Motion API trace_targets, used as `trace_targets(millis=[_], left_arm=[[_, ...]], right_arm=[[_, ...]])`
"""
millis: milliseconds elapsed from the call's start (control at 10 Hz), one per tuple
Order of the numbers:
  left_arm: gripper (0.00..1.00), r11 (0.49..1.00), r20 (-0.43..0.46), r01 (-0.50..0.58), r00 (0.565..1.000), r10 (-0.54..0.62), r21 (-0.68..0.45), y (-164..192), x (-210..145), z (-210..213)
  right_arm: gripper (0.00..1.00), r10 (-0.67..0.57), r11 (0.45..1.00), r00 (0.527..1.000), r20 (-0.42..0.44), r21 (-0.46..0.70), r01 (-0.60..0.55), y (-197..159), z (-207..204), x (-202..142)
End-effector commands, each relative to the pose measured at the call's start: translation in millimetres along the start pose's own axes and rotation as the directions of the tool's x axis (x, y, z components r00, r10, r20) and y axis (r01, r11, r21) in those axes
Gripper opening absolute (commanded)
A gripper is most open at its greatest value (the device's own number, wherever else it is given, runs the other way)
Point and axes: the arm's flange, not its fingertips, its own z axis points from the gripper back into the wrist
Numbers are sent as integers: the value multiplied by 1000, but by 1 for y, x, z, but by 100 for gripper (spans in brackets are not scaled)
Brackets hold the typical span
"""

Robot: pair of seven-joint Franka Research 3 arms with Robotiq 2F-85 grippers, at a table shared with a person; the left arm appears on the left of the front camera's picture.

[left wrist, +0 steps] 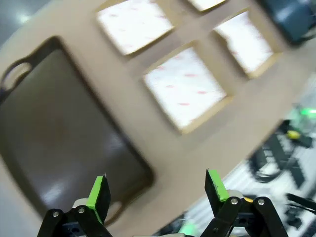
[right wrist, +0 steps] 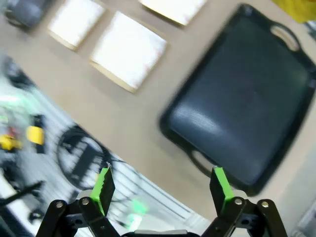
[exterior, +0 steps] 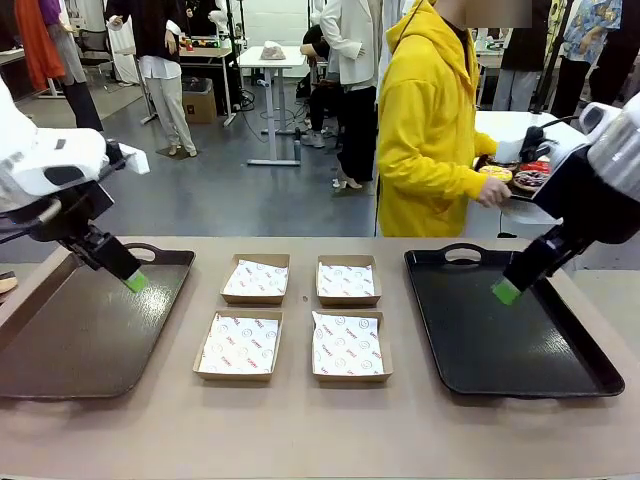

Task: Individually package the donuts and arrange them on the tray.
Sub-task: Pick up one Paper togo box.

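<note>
Beyond the table's far right, a person in a yellow hoodie holds a dark plate of donuts [exterior: 518, 175]; I make out a yellow-iced one [exterior: 495, 172], a red one [exterior: 538, 166] and a dark one [exterior: 527, 181]. My left gripper [exterior: 135, 281] [left wrist: 158, 190] hangs open and empty over the brown tray [exterior: 80, 340] [left wrist: 59, 138]. Over the black tray [exterior: 500, 340] [right wrist: 247, 98], my right gripper [exterior: 505, 291] [right wrist: 162, 185] is open too, with nothing between its fingers.
Several shallow cardboard boxes with printed paper liners sit in a square between the trays, such as the near left one [exterior: 239, 345] and the far right one [exterior: 348, 279]. Both wrist views are blurred. A white table [exterior: 510, 128] stands behind the person.
</note>
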Motion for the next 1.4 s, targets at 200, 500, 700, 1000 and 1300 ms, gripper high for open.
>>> trace_targets(millis=[200, 500, 700, 1000, 1300], left_arm=[[100, 793, 50, -292, 926, 375, -535, 52, -31, 28], [100, 612, -1, -396, 840, 543, -685, 104, -60, 26], [100, 536, -37, -438, 797, 602, -721, 134, -78, 19], [100, 480, -33, -473, 737, 675, -739, 168, -107, 21], [100, 427, -14, -495, 665, 747, -757, 194, -138, 27]], right_arm=[[100, -448, 763, 879, 163, 581, 282, -58, -8, -75], [100, -612, 552, 786, 90, 760, 344, -113, -10, -121], [100, -612, 455, 790, 37, 834, 313, -148, -9, -145], [100, -645, 427, 764, 11, 835, 348, -174, -8, -171], [100, -648, 431, 761, 11, 829, 355, -177, -6, -174]])
